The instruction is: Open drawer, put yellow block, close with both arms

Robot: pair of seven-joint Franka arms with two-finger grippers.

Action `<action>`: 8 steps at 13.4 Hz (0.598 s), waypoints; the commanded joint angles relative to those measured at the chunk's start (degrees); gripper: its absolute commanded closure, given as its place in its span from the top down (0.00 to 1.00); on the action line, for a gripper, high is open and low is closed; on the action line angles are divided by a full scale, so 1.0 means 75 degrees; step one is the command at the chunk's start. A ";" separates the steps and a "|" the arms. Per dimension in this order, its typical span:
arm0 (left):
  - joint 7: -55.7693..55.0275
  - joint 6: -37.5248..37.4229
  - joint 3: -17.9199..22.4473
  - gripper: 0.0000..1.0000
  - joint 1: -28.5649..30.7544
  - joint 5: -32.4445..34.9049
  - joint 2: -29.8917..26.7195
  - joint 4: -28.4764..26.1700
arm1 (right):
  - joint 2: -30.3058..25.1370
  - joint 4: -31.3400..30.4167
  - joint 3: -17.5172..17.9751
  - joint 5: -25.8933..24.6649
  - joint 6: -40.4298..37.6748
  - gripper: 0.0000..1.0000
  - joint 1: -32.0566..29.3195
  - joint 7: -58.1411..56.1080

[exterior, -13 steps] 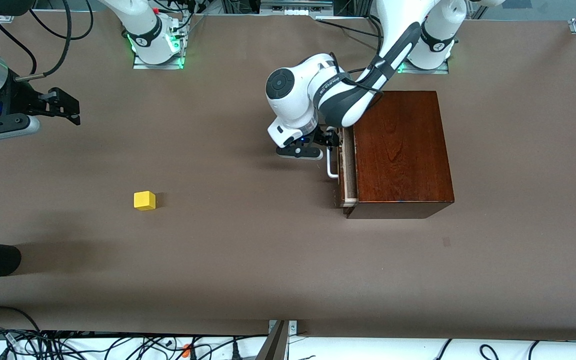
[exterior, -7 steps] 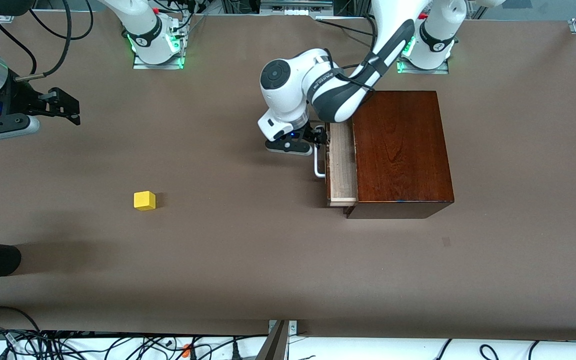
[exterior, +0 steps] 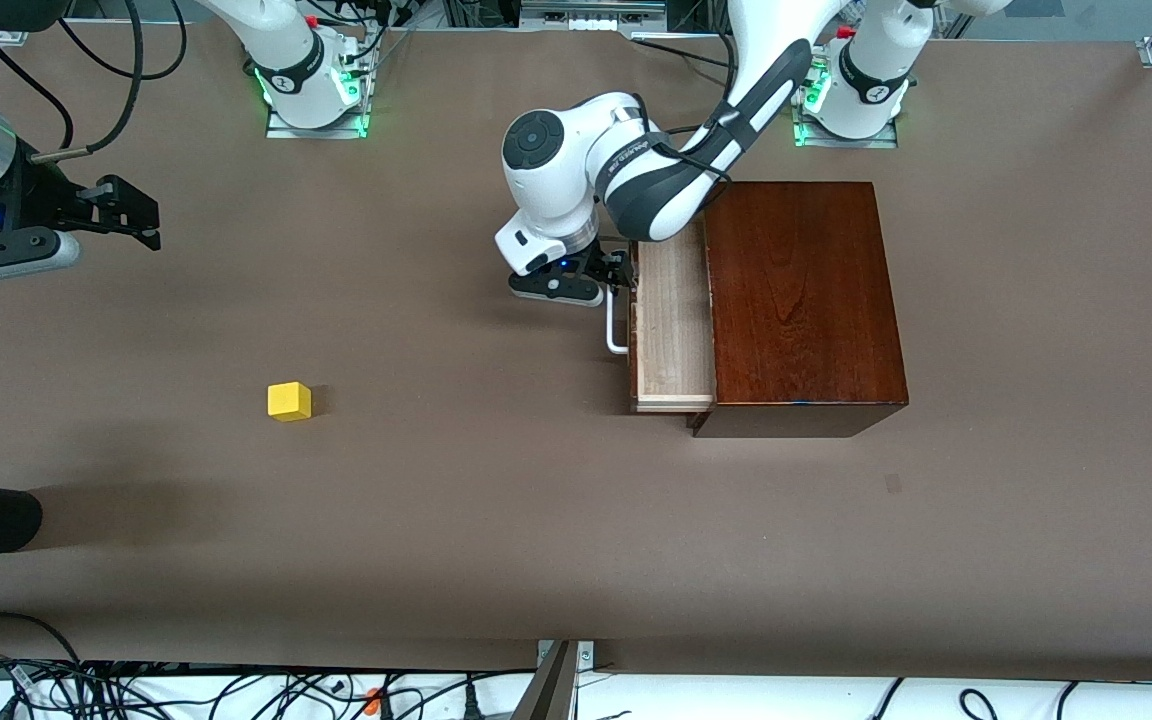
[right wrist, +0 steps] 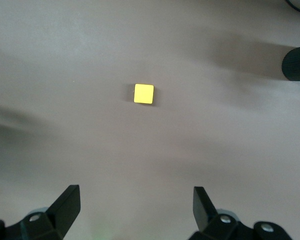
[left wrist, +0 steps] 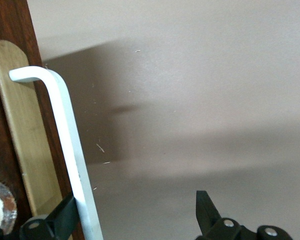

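Left gripper [exterior: 620, 272] sits low at the drawer [exterior: 674, 330] front, its arm bent down from the base, fingers [left wrist: 65, 217] spread wide with one hooked inside the white handle [exterior: 615, 330]; nothing is clamped. That drawer stands partly out of the wooden box [exterior: 801, 300]. Right gripper [exterior: 126, 212] waits, spread and empty, above the yellow block [exterior: 289, 401] on the brown table [exterior: 496, 520].

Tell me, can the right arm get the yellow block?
Probably yes. The block sits alone on bare table with nothing around it. The right gripper hangs open above the table, with the block in its camera's view. The left gripper is at the drawer handle, out of the way.
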 commanded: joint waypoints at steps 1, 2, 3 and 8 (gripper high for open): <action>-0.0119 0.0108 -0.0104 1.00 -0.0198 -0.0333 0.0235 0.0478 | 0.0073 0.0213 -0.0033 -0.0095 -0.0163 1.00 0.0025 -0.0112; -0.0154 0.0062 -0.0104 1.00 -0.0198 -0.0344 0.0188 0.0490 | 0.0073 0.0213 -0.0033 -0.0083 -0.0163 1.00 0.0025 -0.0112; -0.0259 0.0026 -0.0104 1.00 -0.0187 -0.0333 0.0014 0.0490 | 0.0073 0.0213 -0.0021 -0.0083 -0.0163 1.00 0.0025 -0.0112; -0.0167 -0.1795 -0.0186 1.00 -0.0198 -0.0731 -0.0328 0.1471 | 0.0085 0.0213 -0.0021 -0.0083 -0.0163 1.00 0.0025 -0.0112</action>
